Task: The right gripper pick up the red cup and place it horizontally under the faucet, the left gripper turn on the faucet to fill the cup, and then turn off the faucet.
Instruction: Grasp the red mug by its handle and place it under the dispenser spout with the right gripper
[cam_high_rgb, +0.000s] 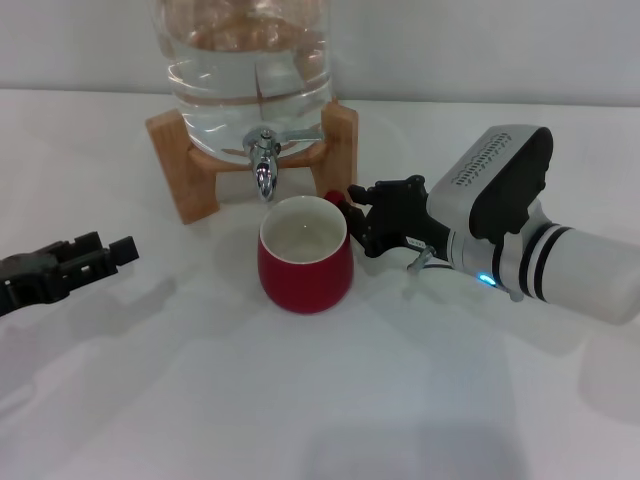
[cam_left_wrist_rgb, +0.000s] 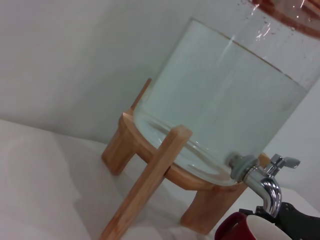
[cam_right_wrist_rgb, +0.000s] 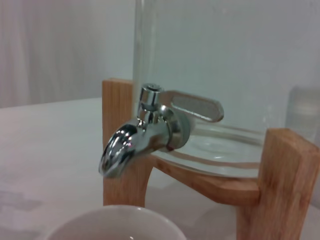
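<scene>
The right gripper (cam_high_rgb: 352, 215) has its black fingers pinching the small loop handle of the rounded dark-red ceramic cup (cam_high_rgb: 305, 262), which stands upright on the white worktop (cam_high_rgb: 330, 400) under the chrome faucet (cam_high_rgb: 264, 168). Glazed ceramic looks stiff, slippery and breakable, so the handle seems the sensible hold. That arm reaches in low from the right; the left gripper (cam_high_rgb: 95, 258), fingers spread wide, waits far left.

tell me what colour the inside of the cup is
Off-white inside the red cup, clearest in the head view.
</scene>
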